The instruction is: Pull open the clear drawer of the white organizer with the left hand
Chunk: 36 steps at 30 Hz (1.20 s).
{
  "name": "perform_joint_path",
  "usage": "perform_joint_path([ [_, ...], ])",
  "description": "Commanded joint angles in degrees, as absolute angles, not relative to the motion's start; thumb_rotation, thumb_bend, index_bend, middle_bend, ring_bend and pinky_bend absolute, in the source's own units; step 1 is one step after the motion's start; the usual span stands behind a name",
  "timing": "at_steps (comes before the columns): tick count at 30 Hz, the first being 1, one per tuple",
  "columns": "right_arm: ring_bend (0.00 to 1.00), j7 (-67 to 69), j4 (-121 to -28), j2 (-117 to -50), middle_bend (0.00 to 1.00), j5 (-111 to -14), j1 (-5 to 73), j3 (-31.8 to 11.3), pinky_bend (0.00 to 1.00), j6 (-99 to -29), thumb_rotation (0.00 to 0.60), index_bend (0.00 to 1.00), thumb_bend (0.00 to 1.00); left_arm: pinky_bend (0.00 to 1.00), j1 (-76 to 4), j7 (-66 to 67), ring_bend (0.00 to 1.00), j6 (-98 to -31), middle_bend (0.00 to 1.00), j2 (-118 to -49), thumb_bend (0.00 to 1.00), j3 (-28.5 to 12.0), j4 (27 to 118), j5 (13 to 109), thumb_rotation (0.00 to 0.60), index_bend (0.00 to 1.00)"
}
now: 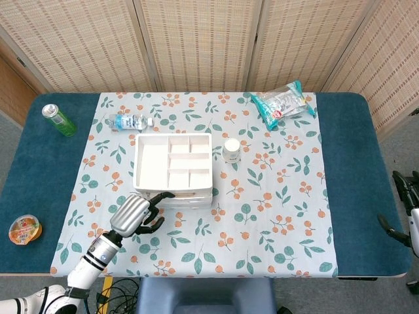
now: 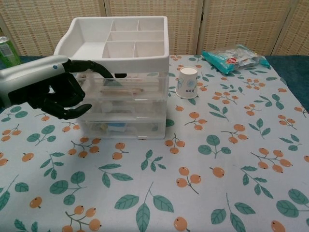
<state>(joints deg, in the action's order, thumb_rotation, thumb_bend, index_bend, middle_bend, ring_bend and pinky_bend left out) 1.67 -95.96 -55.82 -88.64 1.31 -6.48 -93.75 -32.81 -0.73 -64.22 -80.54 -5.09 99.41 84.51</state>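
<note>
The white organizer (image 1: 172,162) stands left of the table's middle, with an open divided tray on top (image 2: 116,41) and three clear drawers below, all closed. My left hand (image 1: 135,214) is at its front left. In the chest view the left hand (image 2: 52,92) stretches one finger across the top clear drawer (image 2: 137,88), its tip at the small dark handle (image 2: 120,76); the other fingers are curled and hold nothing. My right hand (image 1: 404,210) hangs off the table's right edge, fingers apart and empty.
A paper cup (image 1: 231,150) stands just right of the organizer. A water bottle (image 1: 129,121) lies behind it, a green can (image 1: 59,120) at the far left, a snack bag (image 1: 283,104) at the back right, a jelly cup (image 1: 24,229) at the near left.
</note>
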Motion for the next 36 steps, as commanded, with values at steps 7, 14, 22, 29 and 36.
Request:
perform_joint_path([
  [7, 0.1, 1.71, -95.93, -55.88, 0.18, -88.74, 1.21, -6.53, 0.04, -93.97, 0.6, 0.04, 0.28, 1.0, -33.25, -0.45, 0.99, -63.46, 0.89, -79.89, 0.43, -5.19, 99.94, 84.01, 0.6, 0.24],
  [14, 0.1, 1.5, -96.16, -55.83, 0.18, -88.7, 1.28, -6.68, 0.04, -93.95, 0.6, 0.04, 0.28, 1.0, -33.12, -1.88, 0.99, -63.66, 0.89, -78.96, 0.43, -4.64, 100.48, 85.09, 0.6, 0.27],
  [22, 0.1, 1.12, -96.51, -55.74, 0.18, -88.74, 1.25, -6.72, 0.04, -94.03, 0.6, 0.04, 0.28, 1.0, -32.44, -2.61, 0.99, -64.54, 0.9, -77.99, 0.43, -3.59, 101.37, 86.49, 0.6, 0.28],
  [29, 0.1, 1.02, -96.6, -55.74, 0.18, -88.67, 1.2, -6.7, 0.04, -93.97, 0.6, 0.04, 0.28, 1.0, -31.73, -2.88, 0.99, -65.0, 0.9, -76.82, 0.43, -2.46, 102.6, 87.46, 0.6, 0.31],
  [36, 0.1, 1.08, -96.53, -55.76, 0.18, -88.66, 1.26, -6.74, 0.04, -93.87, 0.6, 0.04, 0.28, 1.0, -31.12, -2.99, 0.99, -65.26, 0.9, -76.09, 0.43, -1.61, 103.77, 88.02, 0.6, 0.32],
])
